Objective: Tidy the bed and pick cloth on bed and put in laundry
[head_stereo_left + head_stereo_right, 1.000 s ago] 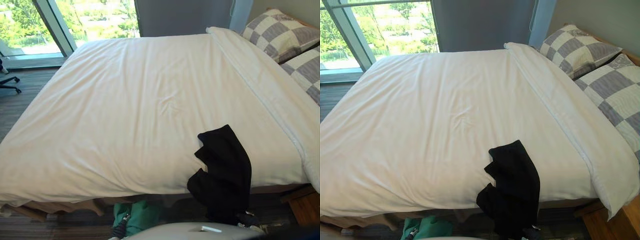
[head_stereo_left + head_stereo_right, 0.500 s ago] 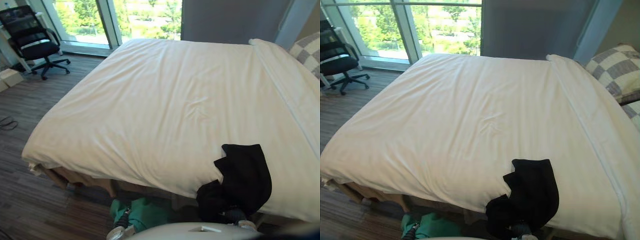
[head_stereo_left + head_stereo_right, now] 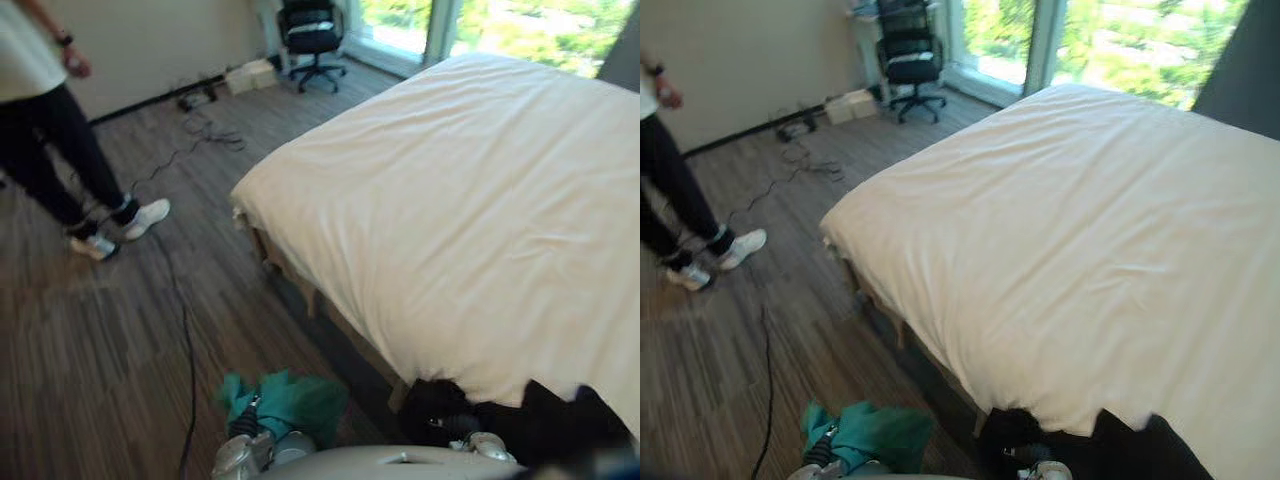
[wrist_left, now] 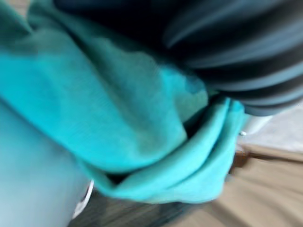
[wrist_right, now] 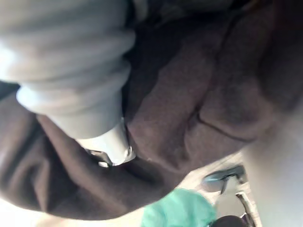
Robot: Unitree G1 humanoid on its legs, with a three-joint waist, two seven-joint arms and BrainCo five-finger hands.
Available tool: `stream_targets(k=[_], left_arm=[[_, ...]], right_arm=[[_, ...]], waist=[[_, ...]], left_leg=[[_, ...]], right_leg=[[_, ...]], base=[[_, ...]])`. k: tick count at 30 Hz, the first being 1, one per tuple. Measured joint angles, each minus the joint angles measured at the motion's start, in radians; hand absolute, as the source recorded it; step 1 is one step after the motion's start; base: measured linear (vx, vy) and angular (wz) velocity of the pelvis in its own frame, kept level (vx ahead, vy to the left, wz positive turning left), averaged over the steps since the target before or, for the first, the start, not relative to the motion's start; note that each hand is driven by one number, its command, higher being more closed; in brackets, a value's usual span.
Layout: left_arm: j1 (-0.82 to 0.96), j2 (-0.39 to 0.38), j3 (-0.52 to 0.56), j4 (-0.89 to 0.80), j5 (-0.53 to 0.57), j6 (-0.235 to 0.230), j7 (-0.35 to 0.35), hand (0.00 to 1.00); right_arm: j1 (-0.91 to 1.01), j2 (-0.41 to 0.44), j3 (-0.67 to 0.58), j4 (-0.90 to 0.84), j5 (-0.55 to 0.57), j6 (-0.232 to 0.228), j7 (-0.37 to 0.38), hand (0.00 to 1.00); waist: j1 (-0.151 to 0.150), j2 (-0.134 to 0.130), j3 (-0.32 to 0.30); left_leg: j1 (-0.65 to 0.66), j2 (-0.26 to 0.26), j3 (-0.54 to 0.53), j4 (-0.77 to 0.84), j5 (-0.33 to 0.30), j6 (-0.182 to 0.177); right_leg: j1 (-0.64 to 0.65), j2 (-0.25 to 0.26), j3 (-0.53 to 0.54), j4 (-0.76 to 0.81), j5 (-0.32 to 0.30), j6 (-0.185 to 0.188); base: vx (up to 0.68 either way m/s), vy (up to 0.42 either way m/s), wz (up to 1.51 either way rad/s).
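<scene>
The bed (image 3: 480, 200) under its smooth white duvet fills the right side of the eye views. A teal cloth (image 3: 290, 400) hangs bunched from my left hand (image 3: 243, 437) low in front of me, over the wooden floor; in the left wrist view the teal cloth (image 4: 118, 118) folds tight under the dark ribbed cover. A black cloth (image 3: 540, 425) hangs over the bed's near edge at my right hand (image 3: 470, 440). The right wrist view has the black cloth (image 5: 189, 104) gathered close round the hand.
A person (image 3: 40, 110) in dark trousers and white shoes stands on the floor at the far left. A black office chair (image 3: 312, 30) and white boxes (image 3: 250, 75) sit by the window and wall. Cables (image 3: 205, 135) trail over the floor.
The camera has swung left, so the pillows have left the picture and the floor and a person have come in. The black cloth still lies partly on the duvet top and hangs over the bed edge.
</scene>
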Motion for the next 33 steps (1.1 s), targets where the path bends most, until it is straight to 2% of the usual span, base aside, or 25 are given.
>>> stream_targets(k=[1,2,4,5,7,8,9,10,11,12,13,14,16,17,18,19,20,22,24,25,27,28,29,30,33], left_arm=[[-0.008,0.012,-0.012,0.01,0.018,0.017,0.0,1.0],[0.0,0.008,-0.021,0.012,0.025,0.025,0.0,1.0],[-0.006,0.007,-0.06,0.018,0.035,0.028,-0.004,1.0],[-0.009,0.016,-0.065,0.025,0.039,0.028,-0.005,1.0],[-0.016,0.028,-0.082,0.041,0.04,0.029,-0.005,1.0],[-0.022,0.03,-0.114,0.043,0.04,0.03,-0.009,1.0],[-0.032,0.033,-0.145,0.044,0.049,0.028,-0.02,1.0],[-0.035,0.034,-0.16,0.043,0.049,0.026,-0.027,1.0],[-0.041,0.024,-0.188,0.045,0.053,0.024,-0.041,1.0],[-0.045,0.021,-0.188,0.05,0.053,0.029,-0.052,1.0],[-0.042,0.017,-0.191,0.053,0.053,0.032,-0.056,1.0],[-0.038,0.02,-0.21,0.063,0.054,0.032,-0.058,1.0],[-0.04,0.034,-0.227,0.074,0.071,0.031,-0.063,1.0],[-0.045,0.054,-0.25,0.077,0.072,0.033,-0.066,1.0],[-0.049,0.057,-0.258,0.078,0.074,0.037,-0.068,1.0],[-0.057,0.074,-0.259,0.08,0.092,0.05,-0.068,1.0],[-0.062,0.091,-0.259,0.082,0.107,0.059,-0.068,1.0],[-0.067,0.095,-0.256,0.098,0.112,0.069,-0.068,1.0],[-0.06,0.11,-0.254,0.118,0.149,0.062,-0.07,1.0],[-0.051,0.113,-0.252,0.118,0.152,0.059,-0.07,1.0],[-0.031,0.116,-0.223,0.117,0.165,0.043,-0.072,1.0],[-0.025,0.11,-0.205,0.118,0.17,0.043,-0.071,1.0],[-0.012,0.096,-0.172,0.117,0.17,0.038,-0.073,1.0],[-0.002,0.082,-0.15,0.117,0.169,0.023,-0.075,1.0],[0.028,0.058,-0.105,0.109,0.17,0.002,-0.084,1.0]], right_arm=[[0.001,-0.003,-0.021,-0.002,-0.006,0.002,-0.01,1.0],[0.0,-0.009,-0.031,-0.006,-0.006,0.002,-0.011,1.0],[-0.007,-0.027,-0.042,0.013,-0.017,0.004,-0.011,1.0],[-0.007,-0.026,-0.047,0.019,-0.019,0.004,-0.011,1.0],[-0.007,-0.022,-0.048,0.019,-0.02,0.005,-0.01,1.0],[-0.006,-0.023,-0.051,0.022,-0.021,0.005,-0.01,1.0],[-0.006,-0.025,-0.07,0.032,-0.019,0.007,-0.012,1.0],[-0.003,-0.025,-0.074,0.032,-0.019,0.007,-0.013,1.0],[0.0,-0.045,-0.077,0.031,-0.023,0.006,-0.015,1.0],[0.001,-0.053,-0.084,0.035,-0.025,0.008,-0.021,1.0],[0.01,-0.063,-0.085,0.035,-0.027,0.007,-0.026,1.0],[0.016,-0.07,-0.087,0.036,-0.026,0.007,-0.034,1.0],[0.029,-0.07,-0.087,0.039,0.013,0.004,-0.045,1.0],[0.038,-0.072,-0.088,0.039,0.043,0.0,-0.052,1.0],[0.037,-0.069,-0.087,0.038,0.06,-0.005,-0.053,1.0],[0.042,-0.065,-0.084,0.038,0.088,-0.016,-0.053,1.0],[0.052,-0.063,-0.082,0.039,0.11,-0.02,-0.053,1.0],[0.071,-0.062,-0.08,0.046,0.136,-0.031,-0.053,1.0],[0.071,-0.064,-0.079,0.06,0.151,-0.052,-0.05,1.0],[0.07,-0.064,-0.076,0.059,0.158,-0.057,-0.05,1.0],[0.061,-0.058,-0.066,0.059,0.187,-0.062,-0.042,1.0],[0.06,-0.056,-0.066,0.06,0.199,-0.057,-0.038,1.0],[0.06,-0.053,-0.073,0.058,0.208,-0.045,-0.026,1.0],[0.059,-0.061,-0.083,0.044,0.212,-0.031,-0.016,1.0],[0.072,-0.067,-0.082,0.018,0.209,0.001,-0.008,1.0]], waist=[[0.001,-0.008,0.0],[-0.008,0.005,0.003],[-0.015,0.012,0.002],[-0.009,0.026,0.009],[-0.01,0.019,0.007],[-0.013,0.006,0.009],[-0.013,0.012,0.008],[-0.015,0.023,0.006],[-0.025,0.043,0.012],[-0.018,0.045,0.017],[-0.019,0.055,0.019],[-0.013,0.06,0.017],[-0.012,0.054,0.017],[-0.013,0.055,0.017],[-0.015,0.051,0.022],[-0.015,0.047,0.026],[-0.015,0.046,0.028],[-0.012,0.046,0.028],[-0.01,0.045,0.028],[-0.008,0.042,0.026],[0.002,0.018,0.018],[0.005,0.013,0.014],[0.01,0.02,0.012],[0.007,0.031,0.019],[0.009,0.045,0.015]], left_leg=[[0.022,0.003,0.049,0.016,-0.022,0.013],[0.04,-0.006,0.046,-0.017,-0.006,-0.014],[0.073,-0.054,0.001,-0.083,0.03,0.022],[0.08,-0.059,-0.036,-0.106,0.038,0.025],[0.09,-0.08,-0.083,-0.144,0.063,0.029],[0.104,-0.11,-0.111,-0.176,0.088,0.031],[0.115,-0.125,-0.124,-0.221,0.12,0.028],[0.123,-0.129,-0.119,-0.249,0.133,0.024],[0.135,-0.113,-0.057,-0.273,0.076,0.035],[0.157,-0.107,-0.006,-0.273,0.039,0.019],[0.173,-0.103,0.005,-0.273,0.036,0.022],[0.191,-0.108,-0.029,-0.273,0.079,0.041],[0.208,-0.122,-0.113,-0.272,0.08,0.053],[0.204,-0.127,-0.168,-0.267,0.087,0.071],[0.2,-0.127,-0.198,-0.266,0.087,0.075],[0.188,-0.121,-0.257,-0.266,0.094,0.081],[0.188,-0.113,-0.31,-0.266,0.1,0.081],[0.208,-0.106,-0.379,-0.266,0.108,0.077],[0.238,-0.113,-0.427,-0.266,0.104,0.062],[0.244,-0.119,-0.428,-0.266,0.099,0.052],[0.24,-0.155,-0.417,-0.271,0.07,0.014],[0.24,-0.154,-0.39,-0.272,0.044,0.013],[0.239,-0.131,-0.284,-0.271,0.008,-0.026],[0.24,-0.116,-0.236,-0.271,0.03,-0.042],[0.263,-0.102,-0.234,-0.269,0.049,-0.038]], right_leg=[[0.024,-0.021,-0.058,0.012,0.01,0.014],[0.037,-0.025,-0.081,0.024,0.01,0.017],[0.054,-0.052,-0.126,0.074,0.028,0.017],[0.05,-0.04,-0.116,0.071,0.019,0.018],[0.064,0.005,-0.1,-0.01,0.016,0.009],[0.082,0.017,-0.12,-0.046,0.058,-0.004],[0.108,0.011,-0.151,-0.042,0.079,0.029],[0.111,0.005,-0.166,-0.029,0.082,0.029],[0.122,0.002,-0.199,0.008,0.083,0.03],[0.143,-0.005,-0.219,0.026,0.094,0.027],[0.161,-0.018,-0.235,0.06,0.103,0.021],[0.18,-0.048,-0.247,0.141,0.101,0.016],[0.166,-0.115,-0.234,0.314,0.115,-0.036],[0.132,-0.151,-0.181,0.424,0.099,-0.083],[0.109,-0.146,-0.136,0.452,0.066,-0.099],[0.046,-0.106,-0.017,0.47,0.012,-0.096],[-0.004,-0.044,0.115,0.448,-0.021,-0.07],[-0.036,0.051,0.287,0.375,-0.05,-0.038],[-0.058,0.11,0.421,0.252,-0.059,-0.023],[-0.059,0.111,0.432,0.215,-0.052,-0.028],[-0.071,0.088,0.452,0.102,0.056,-0.052],[-0.062,0.085,0.449,0.083,0.047,-0.051],[-0.054,0.087,0.449,0.054,0.051,-0.047],[-0.048,0.092,0.448,0.049,0.052,-0.047],[-0.014,0.108,0.445,0.033,0.051,-0.047]], base=[[0.16,0.038,0.97],[0.15,0.084,1.22],[0.09,0.112,0.97],[0.08,0.077,0.91],[0.02,0.004,0.9],[-0.06,0.003,1.05],[-0.09,0.029,1.1],[-0.1,0.08,1.09],[-0.07,0.109,0.92],[-0.02,0.12,1.0],[0.04,0.105,1.02],[0.11,0.092,1.24],[0.16,0.086,1.21],[0.17,0.072,1.05],[0.18,0.061,1.4],[0.15,0.018,1.47],[0.15,0.005,1.49],[0.16,-0.03,1.36],[0.14,-0.049,1.01],[0.1,-0.059,0.41],[0.08,-0.101,0.0],[0.05,-0.139,-0.07],[0.04,-0.156,0.02],[0.04,-0.154,0.03],[0.07,-0.113,0.1]])
